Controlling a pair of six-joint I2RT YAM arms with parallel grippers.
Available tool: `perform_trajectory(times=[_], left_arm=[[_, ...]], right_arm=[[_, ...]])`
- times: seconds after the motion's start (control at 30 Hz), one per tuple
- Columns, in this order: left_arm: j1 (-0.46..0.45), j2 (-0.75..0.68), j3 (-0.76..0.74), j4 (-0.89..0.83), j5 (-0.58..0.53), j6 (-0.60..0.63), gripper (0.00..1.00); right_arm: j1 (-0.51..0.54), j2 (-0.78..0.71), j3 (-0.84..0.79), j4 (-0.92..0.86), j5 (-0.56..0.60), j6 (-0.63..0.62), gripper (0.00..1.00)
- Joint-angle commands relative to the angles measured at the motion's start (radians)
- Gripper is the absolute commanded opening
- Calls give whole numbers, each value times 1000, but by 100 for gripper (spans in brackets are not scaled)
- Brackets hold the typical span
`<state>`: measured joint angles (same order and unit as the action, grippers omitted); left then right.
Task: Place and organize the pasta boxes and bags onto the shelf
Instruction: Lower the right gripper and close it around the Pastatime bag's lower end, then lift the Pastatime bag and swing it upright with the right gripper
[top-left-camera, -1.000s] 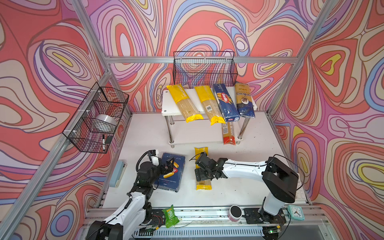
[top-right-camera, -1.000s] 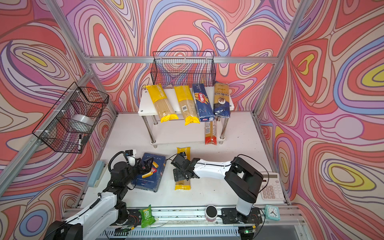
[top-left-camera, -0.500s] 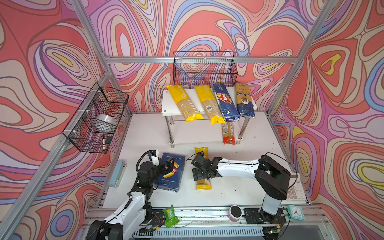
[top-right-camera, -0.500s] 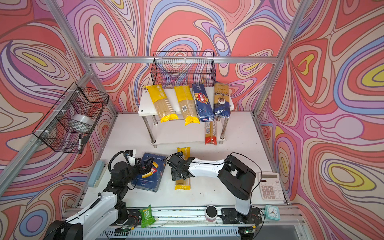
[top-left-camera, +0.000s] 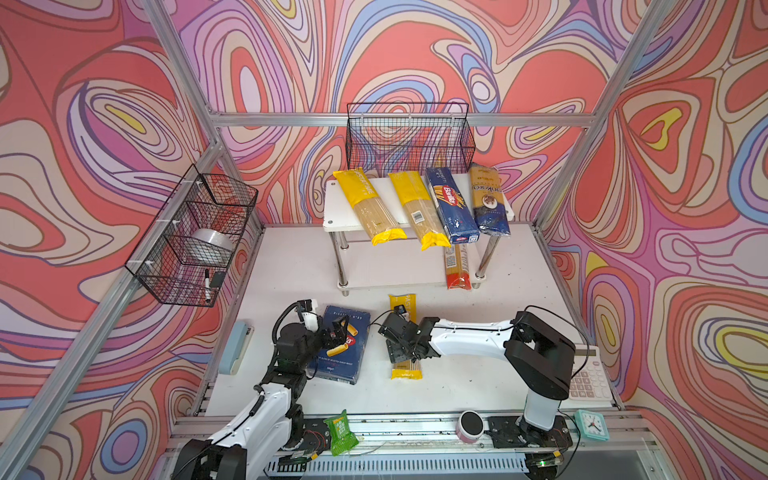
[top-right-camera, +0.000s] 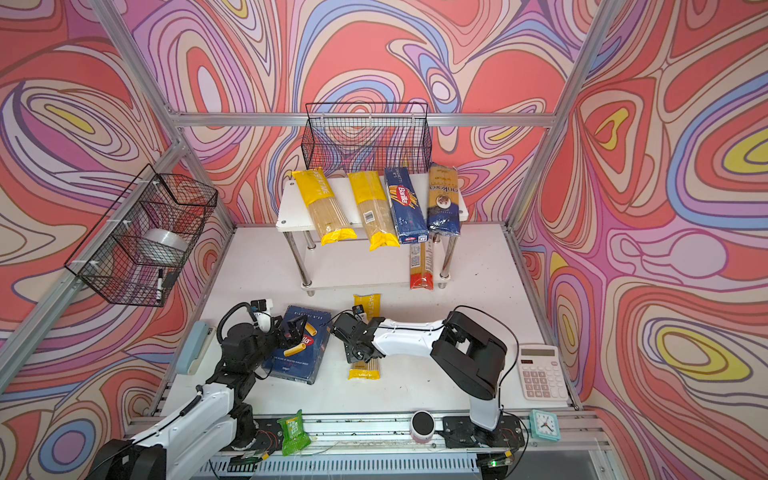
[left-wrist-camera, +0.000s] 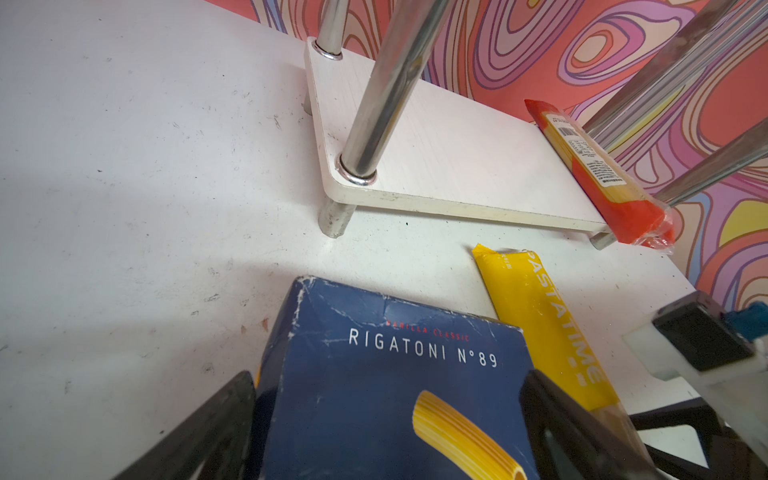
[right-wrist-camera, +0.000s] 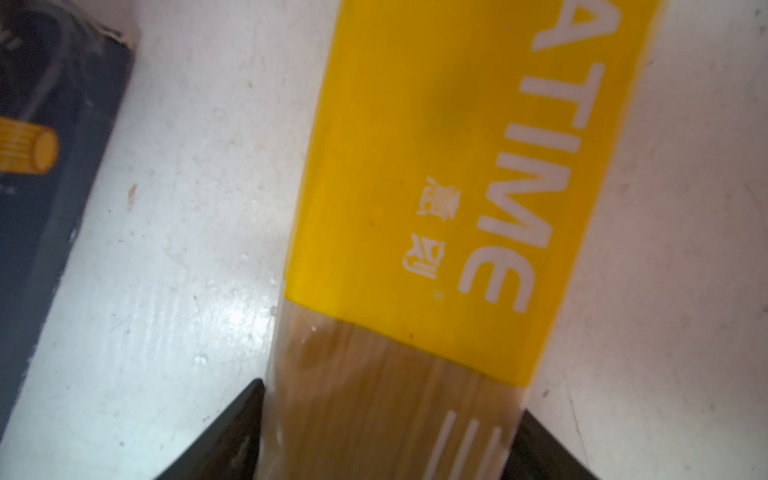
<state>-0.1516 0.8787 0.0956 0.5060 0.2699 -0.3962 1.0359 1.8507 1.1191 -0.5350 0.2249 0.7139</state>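
The step in hand is the pick-up of the last loose bag. In a top view the right gripper (top-left-camera: 402, 355) sits low over the yellow-ended bag (top-left-camera: 402, 302), which lies flat on the table at lower centre of the frame, and it straddles the bag's clear middle. The right wrist view shows one dark finger (right-wrist-camera: 232, 432) at each long edge of the bag. The fingers stand apart and look to be in contact, but I cannot tell whether they pinch yet.

Just left of it, the left gripper (top-left-camera: 337, 330) hovers over the rigatoni box (top-left-camera: 345, 361). Its fingers are spread to either side of the box, and they do not squeeze it.

The shelf (top-left-camera: 340, 203) stands at upper centre. Its top board carries two yellow-ended bags (top-left-camera: 370, 208), the spaghetti box (top-left-camera: 451, 205) and the dark blue bag (top-left-camera: 488, 203). The red-ended bag (top-left-camera: 457, 270) lies at the right end of the lower board (top-left-camera: 386, 270).

The next move likely calls for a firm pinch and a level lift, since a long bag may sag. The bag then has to travel up the frame and slide between the chrome legs onto the free part of the lower board
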Motion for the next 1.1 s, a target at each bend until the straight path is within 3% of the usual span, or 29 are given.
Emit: perform_trajectory(times=[0.0, 0.67, 0.9, 0.97, 1.07], left_arm=[[-5, 3, -4, 27, 25, 4, 100], [-6, 6, -6, 32, 29, 8, 100], [-8, 8, -5, 32, 31, 7, 100], [-7, 9, -4, 32, 32, 8, 100], [-7, 11, -2, 30, 31, 8, 100]], right_arm=[[7, 58, -52, -51, -59, -2, 81], [7, -73, -126, -79, -42, 54, 72], [9, -97, -160, 7, -63, 58, 61], [7, -85, -152, 7, -64, 55, 52], [7, -84, -148, 4, -63, 49, 50]])
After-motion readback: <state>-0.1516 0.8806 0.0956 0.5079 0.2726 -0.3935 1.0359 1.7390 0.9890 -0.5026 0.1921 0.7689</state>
